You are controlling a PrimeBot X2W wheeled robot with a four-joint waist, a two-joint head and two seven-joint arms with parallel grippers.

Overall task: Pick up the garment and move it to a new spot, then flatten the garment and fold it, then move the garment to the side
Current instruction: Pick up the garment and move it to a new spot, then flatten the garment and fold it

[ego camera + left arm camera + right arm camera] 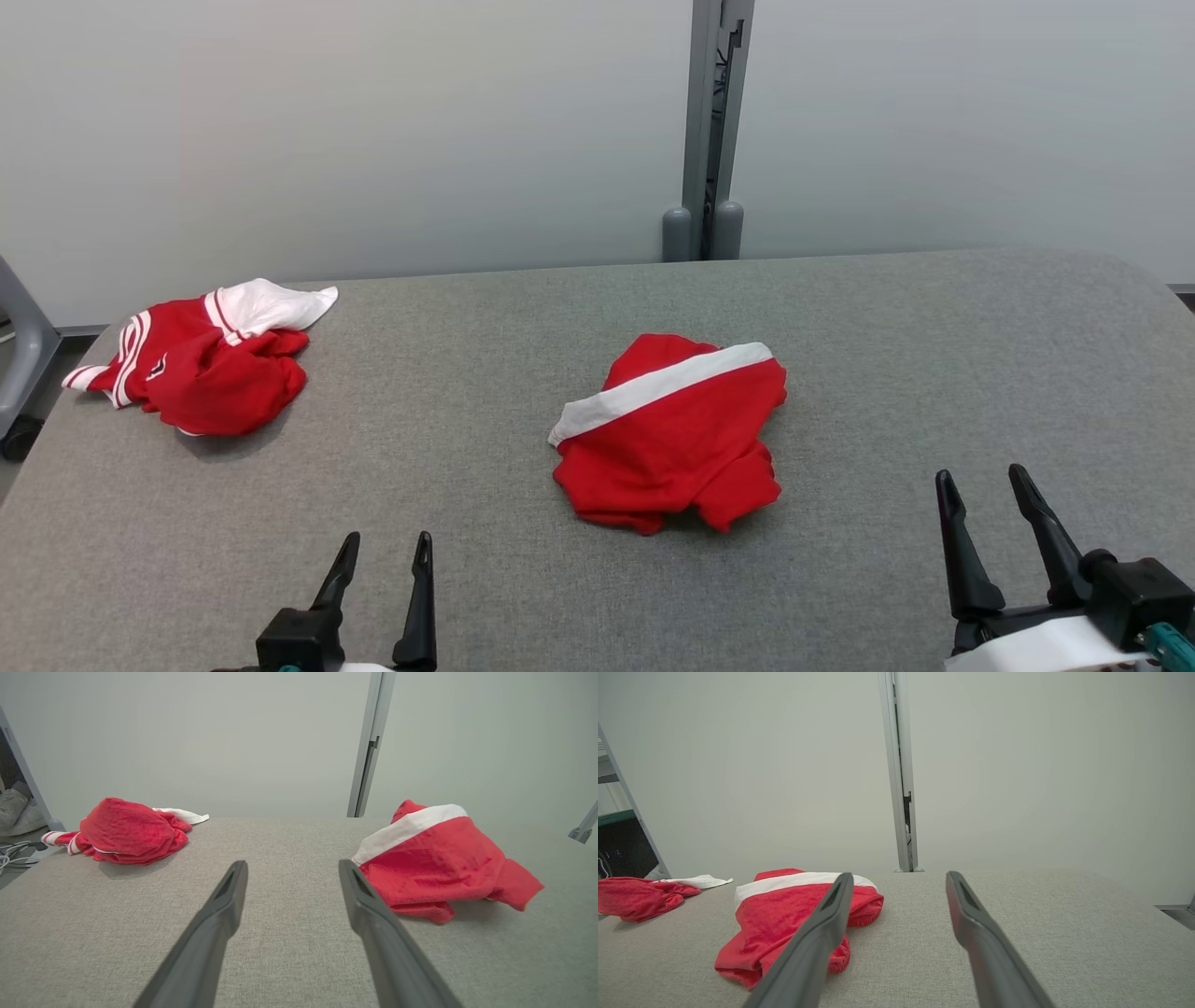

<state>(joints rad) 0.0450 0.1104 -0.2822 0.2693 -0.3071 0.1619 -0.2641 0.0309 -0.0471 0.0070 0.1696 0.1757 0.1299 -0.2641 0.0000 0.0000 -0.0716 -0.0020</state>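
Garment [674, 439] at centre crumpled, underside hidden; left gripper [388, 541], right gripper [980, 476] spread wide, empty.

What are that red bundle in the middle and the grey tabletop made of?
Middle red garment: probably soft fleecy cloth, matte, judging by limp folds and a fuzzy nap. Tabletop: seemingly covered in grey woven fabric, matte, with a fine speckled weave; what lies underneath is hidden.

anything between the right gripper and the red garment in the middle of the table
Nothing visible does: just grey table lies between the open right gripper and the middle garment. The other garment lies far left.
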